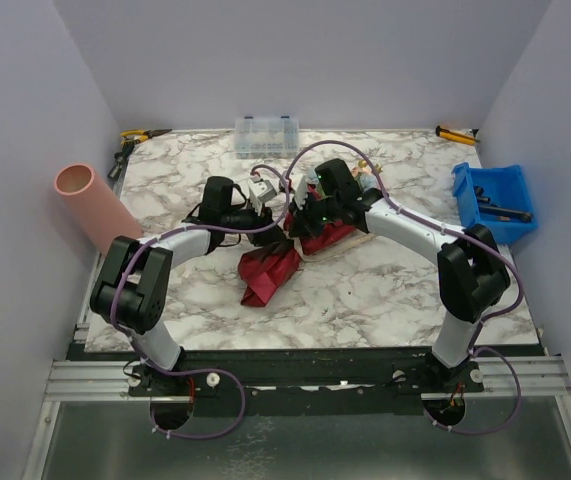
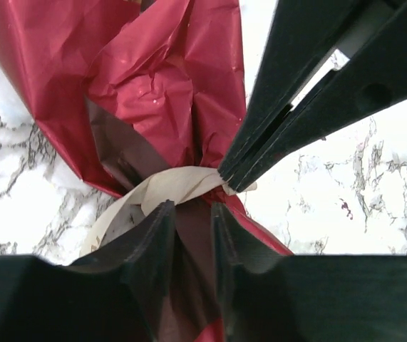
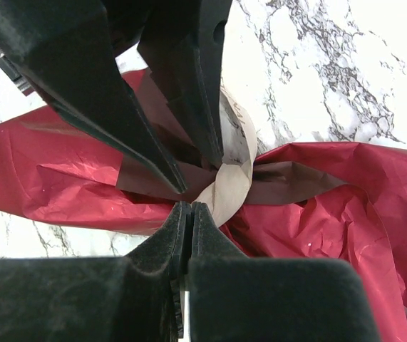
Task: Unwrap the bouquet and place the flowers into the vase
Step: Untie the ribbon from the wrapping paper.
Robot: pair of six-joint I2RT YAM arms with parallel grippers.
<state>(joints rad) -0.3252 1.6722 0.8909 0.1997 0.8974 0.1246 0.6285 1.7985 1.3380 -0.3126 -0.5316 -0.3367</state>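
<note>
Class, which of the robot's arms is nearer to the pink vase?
Left. The left arm lies beside the vase; the right arm reaches in from the opposite side. The left gripper straddles the bouquet and the right gripper pinches its ribbon, both right of the vase.

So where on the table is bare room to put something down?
Free: the near marble strip between the bouquet and the front edge of the table; also the far right, between the organizer box and the blue bin. Crowded: the middle, around the bouquet.

left hand (image 2: 192, 206) spread, right hand (image 3: 187, 205) pinched tight
</note>
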